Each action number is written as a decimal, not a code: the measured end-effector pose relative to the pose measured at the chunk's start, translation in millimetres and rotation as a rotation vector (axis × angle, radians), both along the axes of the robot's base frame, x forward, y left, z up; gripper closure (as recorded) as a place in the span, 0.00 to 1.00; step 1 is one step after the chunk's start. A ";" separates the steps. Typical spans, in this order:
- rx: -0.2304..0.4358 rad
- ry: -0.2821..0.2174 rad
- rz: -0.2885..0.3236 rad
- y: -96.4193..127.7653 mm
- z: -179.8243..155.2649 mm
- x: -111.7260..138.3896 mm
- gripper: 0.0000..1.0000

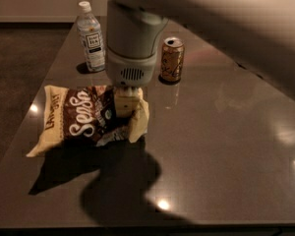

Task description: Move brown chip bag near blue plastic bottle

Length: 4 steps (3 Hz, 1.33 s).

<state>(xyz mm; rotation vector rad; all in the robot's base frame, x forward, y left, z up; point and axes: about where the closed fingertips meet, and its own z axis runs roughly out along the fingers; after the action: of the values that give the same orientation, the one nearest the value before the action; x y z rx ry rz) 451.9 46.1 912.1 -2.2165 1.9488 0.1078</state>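
Observation:
The brown chip bag, dark brown with cream ends and white "SeaSalt" script, hangs tilted just above the dark table at the left, with its shadow below it. My gripper comes straight down from the big grey arm and is shut on the bag's right part, which is crumpled around the cream fingers. The blue plastic bottle, clear bluish with a white cap and a label, stands upright at the far left, a short way behind the bag.
A gold drink can stands upright to the right of the bottle, just right of my wrist. The table's left edge runs close to the bag, and its front edge lies along the bottom of the view. Dark floor is at the far left.

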 end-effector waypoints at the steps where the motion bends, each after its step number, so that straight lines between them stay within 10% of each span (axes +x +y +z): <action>1: 0.067 0.015 -0.119 12.2 21.0 44.5 1.00; 4: 0.082 -0.024 -0.446 52.7 10.4 116.4 1.00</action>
<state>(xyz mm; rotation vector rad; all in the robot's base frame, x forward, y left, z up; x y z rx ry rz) 568.4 98.8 922.5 -1.6758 2.3223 0.0941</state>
